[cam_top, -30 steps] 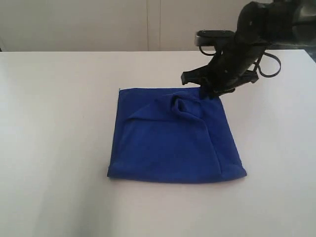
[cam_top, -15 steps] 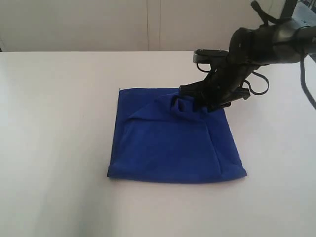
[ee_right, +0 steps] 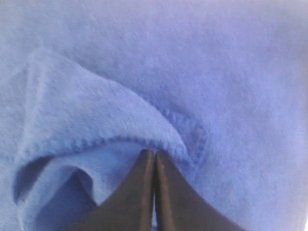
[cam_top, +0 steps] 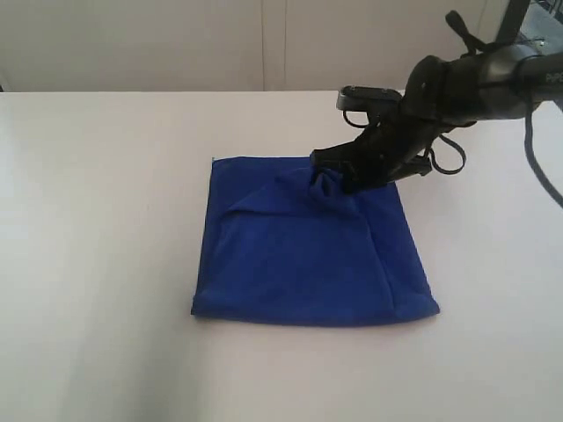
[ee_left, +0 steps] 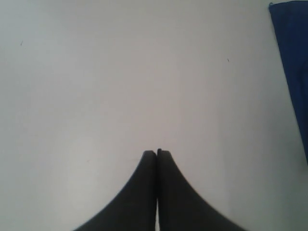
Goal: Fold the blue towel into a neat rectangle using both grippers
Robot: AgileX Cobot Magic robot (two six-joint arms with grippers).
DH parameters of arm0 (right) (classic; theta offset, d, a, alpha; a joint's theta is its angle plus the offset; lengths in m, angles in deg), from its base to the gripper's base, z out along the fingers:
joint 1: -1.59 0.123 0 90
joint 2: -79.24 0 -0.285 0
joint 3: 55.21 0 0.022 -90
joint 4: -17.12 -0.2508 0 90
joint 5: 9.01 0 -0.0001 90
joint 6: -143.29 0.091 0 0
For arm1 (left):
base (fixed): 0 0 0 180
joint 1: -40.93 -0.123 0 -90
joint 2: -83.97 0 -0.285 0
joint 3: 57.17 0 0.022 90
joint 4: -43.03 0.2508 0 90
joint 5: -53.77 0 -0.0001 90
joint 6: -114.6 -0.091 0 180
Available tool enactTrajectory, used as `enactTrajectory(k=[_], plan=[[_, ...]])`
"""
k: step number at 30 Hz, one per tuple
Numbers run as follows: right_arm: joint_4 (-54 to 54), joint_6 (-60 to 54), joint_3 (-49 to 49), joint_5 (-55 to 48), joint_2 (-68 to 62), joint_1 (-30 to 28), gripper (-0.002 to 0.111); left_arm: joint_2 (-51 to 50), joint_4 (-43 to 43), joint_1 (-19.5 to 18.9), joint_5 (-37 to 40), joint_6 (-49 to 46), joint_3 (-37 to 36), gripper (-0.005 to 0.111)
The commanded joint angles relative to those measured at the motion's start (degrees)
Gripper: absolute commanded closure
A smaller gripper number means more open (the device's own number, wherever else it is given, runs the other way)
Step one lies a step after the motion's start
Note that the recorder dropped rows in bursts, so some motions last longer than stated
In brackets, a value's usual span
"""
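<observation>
The blue towel [cam_top: 308, 255] lies on the white bench [cam_top: 97, 229], folded into a rough square with several layers. Most of it is flat, with a long crease running down the side below the right gripper [cam_top: 334, 178]. That gripper is down on the towel's far edge, near the far right corner, and the rest of the cloth spreads away from it toward the near side of the bench.

Right at the gripper's tips, a small flap [cam_top: 324, 186] of cloth is bunched up and curled over, leaving a dark pocket beneath. In the right wrist view the flap's stitched hem [ee_right: 120, 140] curves just ahead of the tips and touches them. The two fingers are pressed together with no gap. I cannot tell whether any cloth is pinched between them.

A black cable [cam_top: 450, 158] loops off the arm just behind the right gripper.

The left gripper [ee_left: 157, 153] is fully closed and holds nothing. It hangs over bare bench, well apart from the towel. Only a strip of the blue edge shows at the margin of its wrist view.

Behind the bench is a pale wall [cam_top: 176, 44].
</observation>
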Motion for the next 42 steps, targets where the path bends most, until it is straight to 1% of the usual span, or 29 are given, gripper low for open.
enactTrajectory(k=[1, 6, 10, 11, 13, 15, 17, 18, 23, 32, 34, 36, 42], plan=[[-0.6, -1.3, -0.1, 2.1, 2.3, -0.3, 0.108, 0.5, -0.4, 0.2, 0.4, -0.1, 0.1, 0.107], [-0.6, -1.2, -0.1, 2.2, 5.2, -0.2, 0.108, 0.5, -0.4, 0.2, 0.4, -0.1, 0.1, 0.107], [-0.3, 1.1, -0.1, -1.6, 5.3, -0.7, 0.107, 0.5, -0.4, 0.2, 0.4, -0.1, 0.1, 0.107], [0.0, 2.2, -0.1, -2.8, 4.8, -0.9, 0.103, 0.5, -0.4, 0.2, 0.4, -0.1, 0.1, 0.107], [0.1, 3.7, -0.1, -4.1, 3.7, -1.3, 0.092, 0.5, -0.4, 0.2, 0.4, -0.1, 0.1, 0.107], [-0.1, 3.8, -0.1, -4.1, 2.6, -1.8, 0.079, 0.5, -0.4, 0.2, 0.4, -0.1, 0.1, 0.107], [-0.1, 5.4, -0.1, -3.7, 2.0, -1.9, 0.073, 0.5, -0.4, 0.2, 0.4, -0.1, 0.1, 0.107], [-0.1, 5.9, -0.1, -3.6, 1.5, -1.9, 0.073, 0.5, -0.4, 0.2, 0.4, -0.1, 0.1, 0.107], [-0.2, 6.6, -0.2, -5.8, -0.3, -1.9, 0.073, 0.5, -0.4, 0.2, 0.4, -0.1, 0.1, 0.107], [-1.6, 6.8, -0.2, -6.3, -2.2, -1.9, 0.074, 0.5, -0.4, 0.2, 0.4, -0.1, 0.1, 0.107], [-3.3, 6.3, -0.2, -6.0, -2.2, -1.9, 0.087, 0.5, -0.4, 0.2, 0.4, -0.1, 0.1, 0.107], [-4.2, 6.3, -0.2, -5.1, -2.2, -1.9, 0.108, 0.5, -0.4, 0.2, 0.4, -0.1, 0.1, 0.107], [-4.2, 6.2, 1.2, -4.7, -0.9, -1.9, 0.108, 0.5, -0.4, 0.2, 0.4, -0.1, 0.1, 0.107]])
